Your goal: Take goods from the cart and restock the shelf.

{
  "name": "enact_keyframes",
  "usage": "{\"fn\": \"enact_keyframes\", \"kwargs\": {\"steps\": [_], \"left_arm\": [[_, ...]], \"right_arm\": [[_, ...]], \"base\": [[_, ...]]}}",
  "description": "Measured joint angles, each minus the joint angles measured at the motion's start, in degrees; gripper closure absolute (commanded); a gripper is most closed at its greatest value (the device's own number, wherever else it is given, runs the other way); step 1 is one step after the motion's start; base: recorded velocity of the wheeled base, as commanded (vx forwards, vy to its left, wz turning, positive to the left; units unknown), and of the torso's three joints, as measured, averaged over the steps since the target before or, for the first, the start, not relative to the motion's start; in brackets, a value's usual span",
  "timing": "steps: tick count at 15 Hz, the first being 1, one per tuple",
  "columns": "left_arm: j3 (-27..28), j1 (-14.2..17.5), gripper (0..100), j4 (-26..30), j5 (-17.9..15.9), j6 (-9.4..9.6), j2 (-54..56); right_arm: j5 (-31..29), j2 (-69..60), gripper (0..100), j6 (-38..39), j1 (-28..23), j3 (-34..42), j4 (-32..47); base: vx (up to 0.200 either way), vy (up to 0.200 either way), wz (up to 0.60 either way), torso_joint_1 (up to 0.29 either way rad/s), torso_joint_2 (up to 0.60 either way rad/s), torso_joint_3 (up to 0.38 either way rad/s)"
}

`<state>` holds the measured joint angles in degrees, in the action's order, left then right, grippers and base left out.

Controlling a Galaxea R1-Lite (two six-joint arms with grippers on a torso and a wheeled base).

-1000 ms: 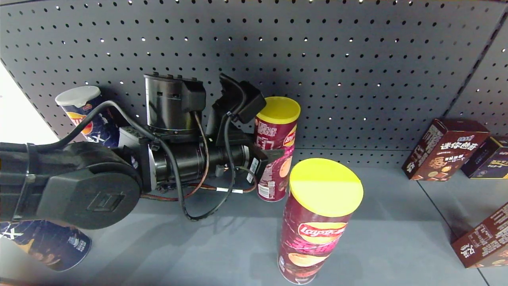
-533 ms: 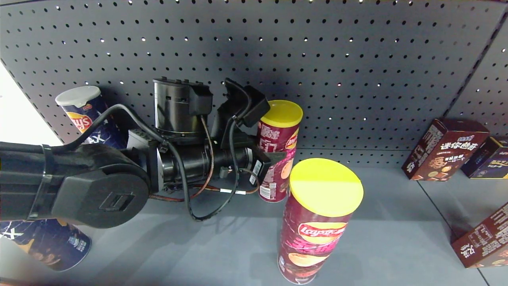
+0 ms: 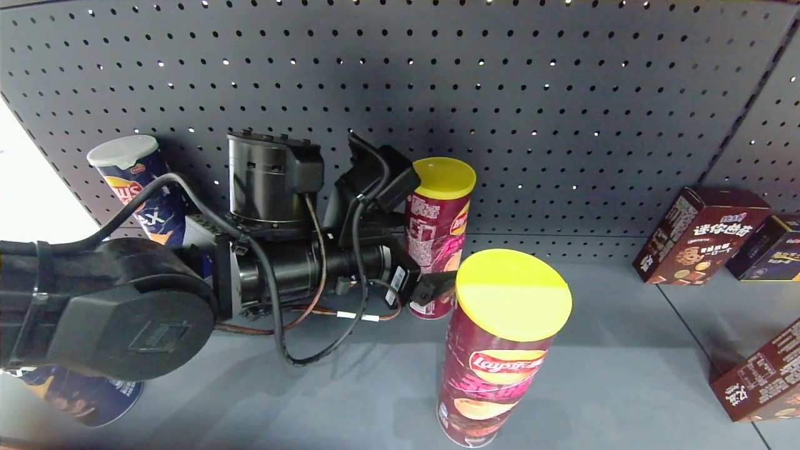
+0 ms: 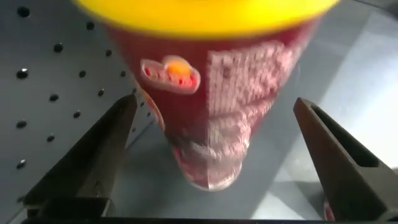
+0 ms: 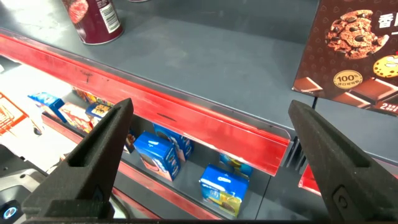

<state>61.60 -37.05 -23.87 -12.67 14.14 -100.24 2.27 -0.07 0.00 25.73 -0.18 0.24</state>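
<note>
1. Since the rear red can (image 3: 437, 231) is standing upright on the shelf (image 3: 612, 375), right by the pegboard (image 3: 500, 94), we are judging it as set in its slot.
2. We are seeing the left pincer (image 4: 214, 106) straddling that can low on its body, with the fingers spread wide on both sides and apart from it. It is gripping nothing.
3. We are reading this as the letting-go stage of one placement, with the cart goods probably not all shelved yet.
4. The front red can (image 3: 500, 369) is standing just beside it, nearer the shelf edge. One finger is sitting between the two cans, and we cannot tell whether it is touching, so a careless pull-out is risking a knock.
5. Blue cans (image 3: 134, 181) are standing on the robot's left and brown boxes (image 3: 700, 234) on its right. We are guessing the goods are being grouped by kind, which would explain red going behind red.
6. The right pincer (image 5: 211, 107) is hanging spread and empty over the shelf's red front rail (image 5: 155, 102), likely parked out of the way.
</note>
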Motion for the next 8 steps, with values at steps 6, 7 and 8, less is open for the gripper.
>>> {"fn": "enact_keyframes", "kwargs": {"steps": [6, 7, 8], "left_arm": [[-6.9, 0.6, 0, -0.6, 8.7, -0.02, 5.8], [-7.0, 0.6, 0, -1.4, 9.5, -0.05, 6.0], [-7.1, 0.6, 0, -1.5, 10.7, -0.07, 5.9]], "right_arm": [[0.0, 0.0, 0, 0.0, 0.0, 0.0, 0.0], [0.0, 0.0, 0, 0.0, 0.0, 0.0, 0.0], [0.0, 0.0, 0, 0.0, 0.0, 0.0, 0.0]], "base": [[0.000, 0.000, 0.00, 0.000, 0.00, 0.000], [0.000, 0.000, 0.00, 0.000, 0.00, 0.000], [0.000, 0.000, 0.00, 0.000, 0.00, 0.000]]}}
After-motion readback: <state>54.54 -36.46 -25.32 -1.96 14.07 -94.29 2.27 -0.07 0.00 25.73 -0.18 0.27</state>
